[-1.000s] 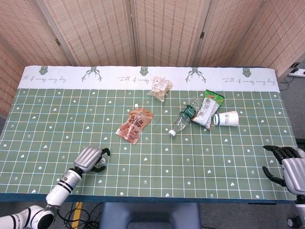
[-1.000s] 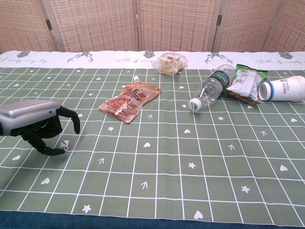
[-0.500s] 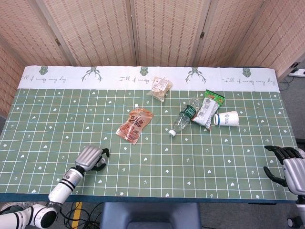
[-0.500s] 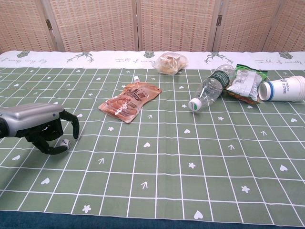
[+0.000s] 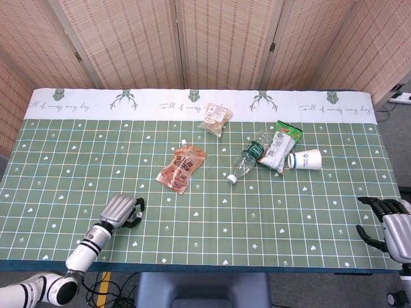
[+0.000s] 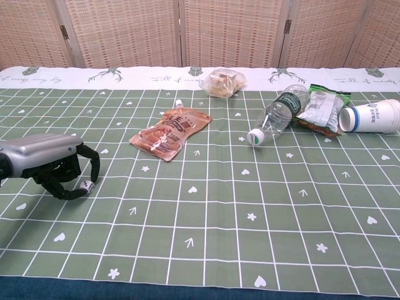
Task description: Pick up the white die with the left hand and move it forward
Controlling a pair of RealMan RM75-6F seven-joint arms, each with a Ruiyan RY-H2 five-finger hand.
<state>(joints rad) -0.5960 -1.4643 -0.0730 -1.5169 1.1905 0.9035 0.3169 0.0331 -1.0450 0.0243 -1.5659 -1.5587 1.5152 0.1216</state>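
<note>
The left hand (image 6: 47, 164) sits low at about 8 o'clock on the surface (image 6: 250, 187), palm down, its dark fingers (image 6: 75, 192) curled in and under. The right hand (image 5: 388, 224) hangs at about 4 o'clock off the edge, fingers spread and holding nothing.
</note>
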